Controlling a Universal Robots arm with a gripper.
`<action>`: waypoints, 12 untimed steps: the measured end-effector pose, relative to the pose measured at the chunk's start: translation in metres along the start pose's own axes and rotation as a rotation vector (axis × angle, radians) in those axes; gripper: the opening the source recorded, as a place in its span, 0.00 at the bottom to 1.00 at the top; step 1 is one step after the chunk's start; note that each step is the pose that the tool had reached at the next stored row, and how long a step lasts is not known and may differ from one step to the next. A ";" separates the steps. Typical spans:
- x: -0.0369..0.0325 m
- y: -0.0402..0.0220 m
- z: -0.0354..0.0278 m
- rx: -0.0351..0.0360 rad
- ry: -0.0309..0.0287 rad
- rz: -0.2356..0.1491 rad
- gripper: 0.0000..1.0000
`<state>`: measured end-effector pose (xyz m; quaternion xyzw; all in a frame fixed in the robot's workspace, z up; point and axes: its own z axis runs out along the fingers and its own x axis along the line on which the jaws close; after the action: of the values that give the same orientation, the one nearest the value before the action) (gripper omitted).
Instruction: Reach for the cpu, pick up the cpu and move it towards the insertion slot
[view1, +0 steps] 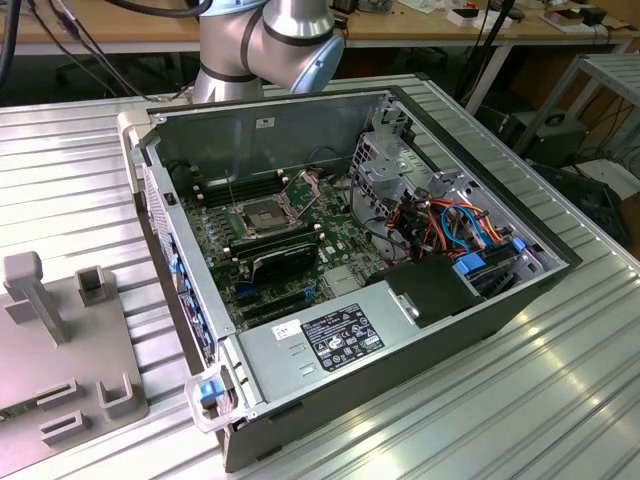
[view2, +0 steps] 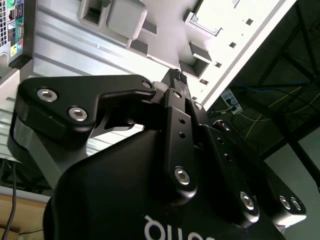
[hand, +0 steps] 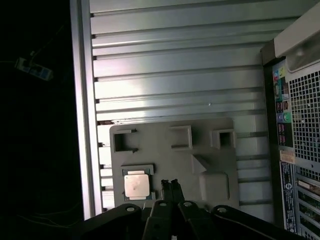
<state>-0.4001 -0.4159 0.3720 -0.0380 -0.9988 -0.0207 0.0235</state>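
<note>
Firstly, exterior view: the silver-framed square insertion slot (view1: 262, 215) is sitting inside the open computer case (view1: 270, 130). First wrist view: the dull silver square cpu (hand: 137, 186) is lying just beside the black gripper (hand: 170, 183), which is closed and empty, on the side away from that case.

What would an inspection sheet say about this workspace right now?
Surface: ribbed metal table bearing an open computer case and a grey fixture plate.
Job's things: cpu lies in a recess of the plate; insertion slot sits inside the case.
Clutter: nothing seen.
End effector: shut, empty, apart from the cpu.
Cables: orange, blue and red wires inside the case.
Surroundings: wooden benches beyond the table.
</note>
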 end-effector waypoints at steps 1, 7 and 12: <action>0.0012 -0.0001 0.0003 -0.0001 -0.0001 0.000 0.11; 0.0111 -0.0009 0.0021 0.0001 0.0001 0.000 0.11; 0.0309 -0.0033 0.0056 0.0014 0.0011 -0.028 0.11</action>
<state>-0.4314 -0.4166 0.3677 -0.0242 -0.9992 -0.0203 0.0239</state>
